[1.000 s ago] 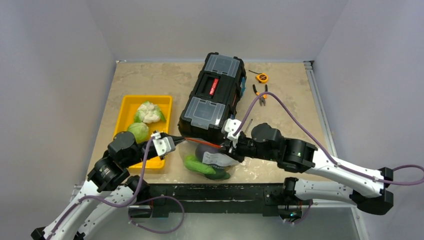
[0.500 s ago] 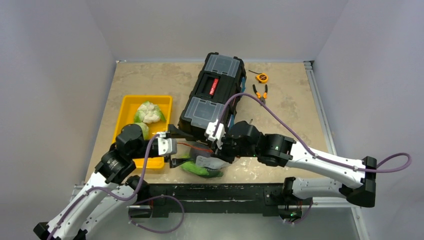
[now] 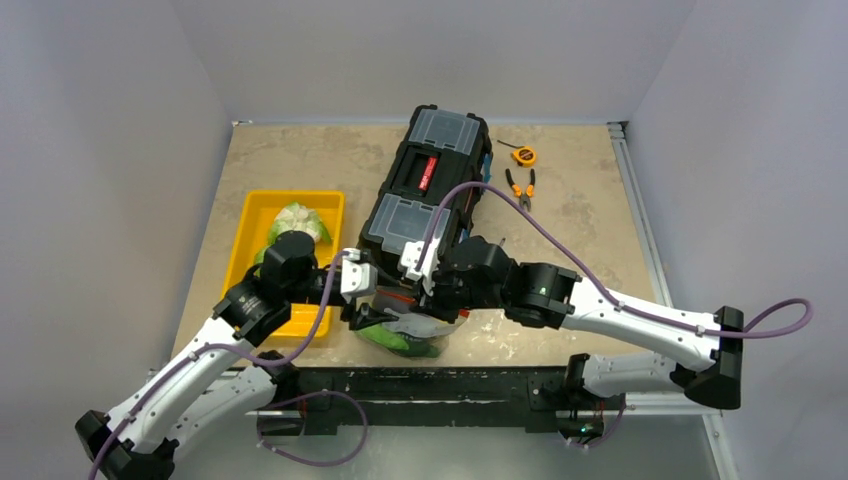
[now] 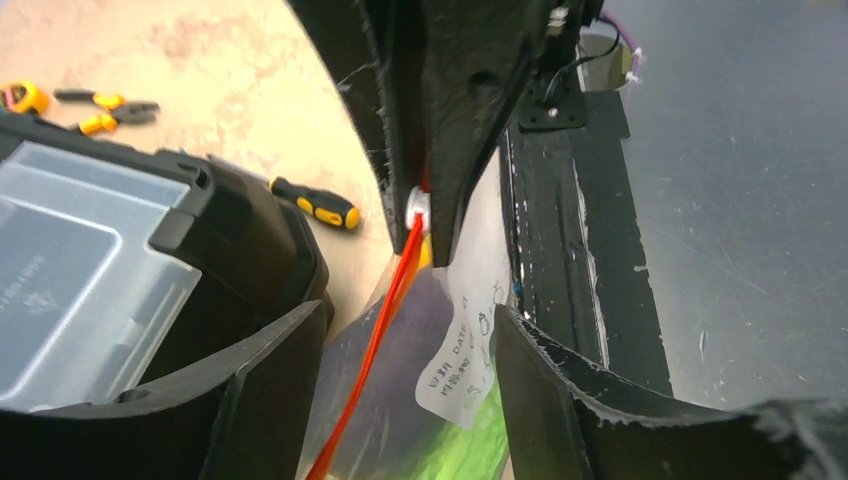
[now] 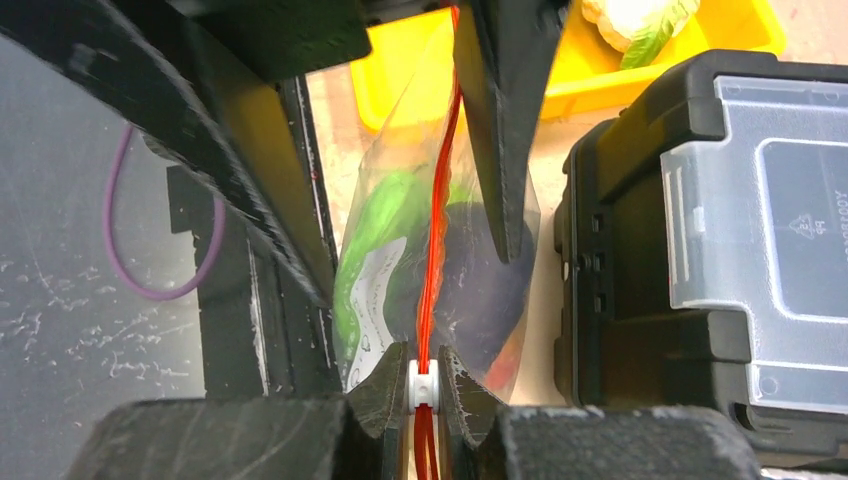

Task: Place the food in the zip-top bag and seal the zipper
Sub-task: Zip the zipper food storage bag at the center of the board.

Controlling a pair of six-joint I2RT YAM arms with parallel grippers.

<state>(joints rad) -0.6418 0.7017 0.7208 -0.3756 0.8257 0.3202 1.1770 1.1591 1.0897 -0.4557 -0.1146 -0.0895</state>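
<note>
The zip-top bag hangs at the near edge of the table, just in front of the black toolbox, with its mouth turned up between your two grippers. Through the clear plastic you can make out a green piece of toy food and a dark purple one, probably the eggplant. A white handwritten label sits on one side.

The red-orange zipper runs as a taut line along the top edge. At one end is its white slider, and your right gripper is pinched closed on it. That grip looks meant for drawing the slider along the strip, so the sealing step appears to be in hand.

Your left gripper is at the other end with its jaws apart. One finger stands on each side of the bag's top edge, and neither presses on it. It seems placed to catch that end and give the right arm something to pull against. Until it closes, the bag may simply follow the slider instead of zipping.

Further out, a cauliflower lies in the yellow tray to the left, so not all the food is bagged. A black-and-yellow screwdriver lies beside the toolbox. Orange-handled pliers and a tape measure lie close together at the far side.
</note>
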